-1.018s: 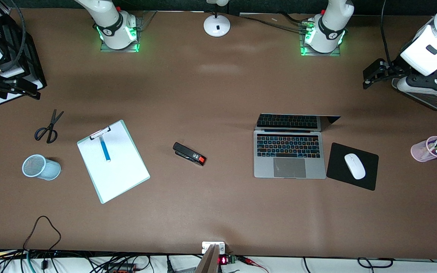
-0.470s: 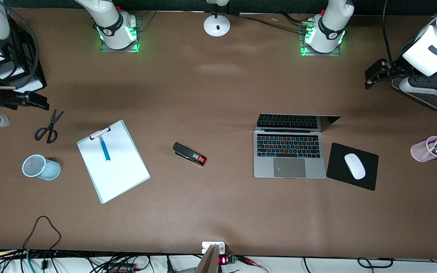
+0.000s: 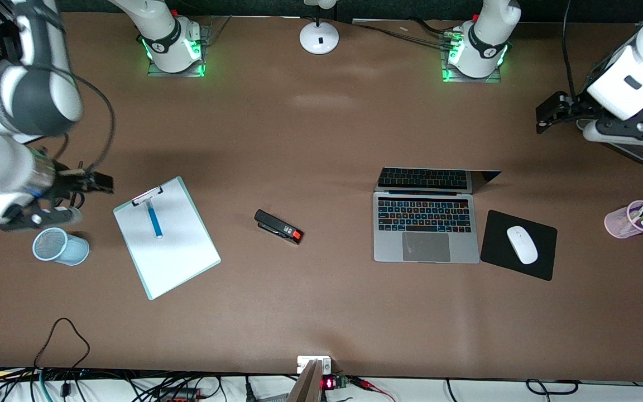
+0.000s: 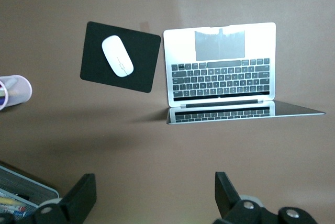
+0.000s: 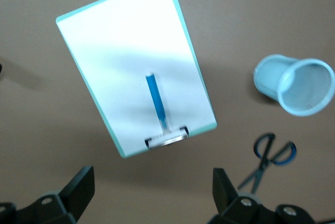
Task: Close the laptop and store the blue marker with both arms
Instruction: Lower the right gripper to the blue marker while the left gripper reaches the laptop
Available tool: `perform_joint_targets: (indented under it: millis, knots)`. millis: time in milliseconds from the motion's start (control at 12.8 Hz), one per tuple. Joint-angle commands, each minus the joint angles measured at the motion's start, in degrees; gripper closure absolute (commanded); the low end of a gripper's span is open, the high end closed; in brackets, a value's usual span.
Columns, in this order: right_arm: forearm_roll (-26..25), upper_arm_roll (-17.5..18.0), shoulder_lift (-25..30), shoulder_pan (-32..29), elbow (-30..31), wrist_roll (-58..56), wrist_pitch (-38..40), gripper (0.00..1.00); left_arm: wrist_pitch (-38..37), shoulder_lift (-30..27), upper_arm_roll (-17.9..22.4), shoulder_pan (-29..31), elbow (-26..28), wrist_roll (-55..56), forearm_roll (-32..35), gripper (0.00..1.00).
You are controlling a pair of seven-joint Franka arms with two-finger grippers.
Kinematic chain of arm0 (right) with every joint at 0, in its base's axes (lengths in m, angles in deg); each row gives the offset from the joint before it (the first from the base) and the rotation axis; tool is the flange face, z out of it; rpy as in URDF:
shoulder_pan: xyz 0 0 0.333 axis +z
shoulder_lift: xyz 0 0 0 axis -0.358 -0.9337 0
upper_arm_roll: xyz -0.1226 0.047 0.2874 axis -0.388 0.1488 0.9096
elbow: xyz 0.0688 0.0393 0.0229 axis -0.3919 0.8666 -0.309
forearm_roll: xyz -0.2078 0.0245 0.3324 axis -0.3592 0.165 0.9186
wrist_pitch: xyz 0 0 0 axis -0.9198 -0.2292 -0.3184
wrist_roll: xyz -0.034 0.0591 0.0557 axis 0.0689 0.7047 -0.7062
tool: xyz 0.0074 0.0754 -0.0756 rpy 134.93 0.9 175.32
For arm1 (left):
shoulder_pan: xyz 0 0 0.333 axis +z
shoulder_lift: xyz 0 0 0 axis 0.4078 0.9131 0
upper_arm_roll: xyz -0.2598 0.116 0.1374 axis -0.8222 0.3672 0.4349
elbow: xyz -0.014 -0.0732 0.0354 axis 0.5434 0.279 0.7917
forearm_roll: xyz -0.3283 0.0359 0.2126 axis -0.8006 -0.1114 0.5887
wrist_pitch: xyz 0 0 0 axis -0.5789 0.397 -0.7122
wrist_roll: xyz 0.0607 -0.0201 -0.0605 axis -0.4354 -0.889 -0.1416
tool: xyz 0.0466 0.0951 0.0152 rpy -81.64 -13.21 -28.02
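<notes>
You see the slim light-blue marker (image 3: 154, 219) lying on the white clipboard (image 3: 173, 251), the open right end effector (image 5: 152, 192) hovering above the table beside it, the open left end effector (image 4: 154, 195) near the open silver-grey laptop (image 3: 425, 247).

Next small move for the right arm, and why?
Probably bring the right tool down over the blue marker. It hangs open above the table beside the clipboard, and the marker lies loose on the clipboard's paper, untouched.
</notes>
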Motion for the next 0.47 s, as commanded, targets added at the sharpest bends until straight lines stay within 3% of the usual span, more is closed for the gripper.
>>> perform_joint_targets:
  millis: [0,392]
  knots:
    - [0.05,-0.07,-4.58,0.75,-0.62,-1.03,-4.87,0.00,-1.41,2.40,-1.92,-0.27,-1.21,0.40,0.74,0.00]
    - [7.34,-0.16,-14.43,-0.22,-0.62,-10.15,-11.74,0.00,-1.33,6.17,-7.10,-0.27,0.11,11.62,0.65,0.00]
